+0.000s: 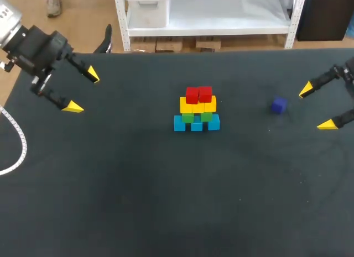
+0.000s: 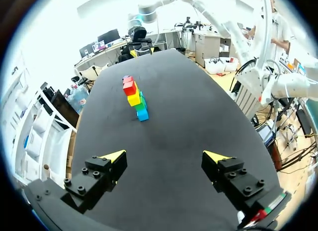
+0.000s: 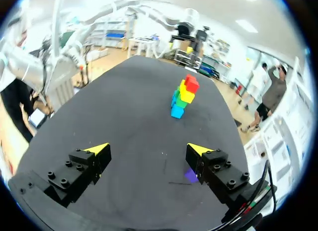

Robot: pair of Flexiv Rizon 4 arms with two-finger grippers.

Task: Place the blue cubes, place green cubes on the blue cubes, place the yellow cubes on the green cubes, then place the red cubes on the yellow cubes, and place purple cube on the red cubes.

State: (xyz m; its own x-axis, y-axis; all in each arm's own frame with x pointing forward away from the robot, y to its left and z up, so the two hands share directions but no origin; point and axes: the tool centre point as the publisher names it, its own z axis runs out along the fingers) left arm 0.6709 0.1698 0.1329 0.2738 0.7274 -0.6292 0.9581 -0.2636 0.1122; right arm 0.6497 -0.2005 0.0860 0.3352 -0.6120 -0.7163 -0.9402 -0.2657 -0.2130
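A cube stack stands mid-table: blue cubes [image 1: 196, 123] at the base, green cubes [image 1: 197, 116] on them, yellow cubes [image 1: 197, 106] above, red cubes [image 1: 198, 94] on top. The stack also shows far ahead of each gripper, with red cubes [image 2: 129, 86] and red cubes [image 3: 191, 84] topmost. A purple cube [image 1: 279, 105] lies alone on the mat to the stack's right, and the purple cube [image 3: 191, 175] sits just beside one finger of my right gripper. My left gripper [image 1: 82, 91] hangs open at the far left. My right gripper [image 1: 316, 107] is open, just right of the purple cube.
The black table mat [image 1: 166, 202] spreads wide around the stack. A white cable [image 1: 19, 138] curves over the mat's left edge.
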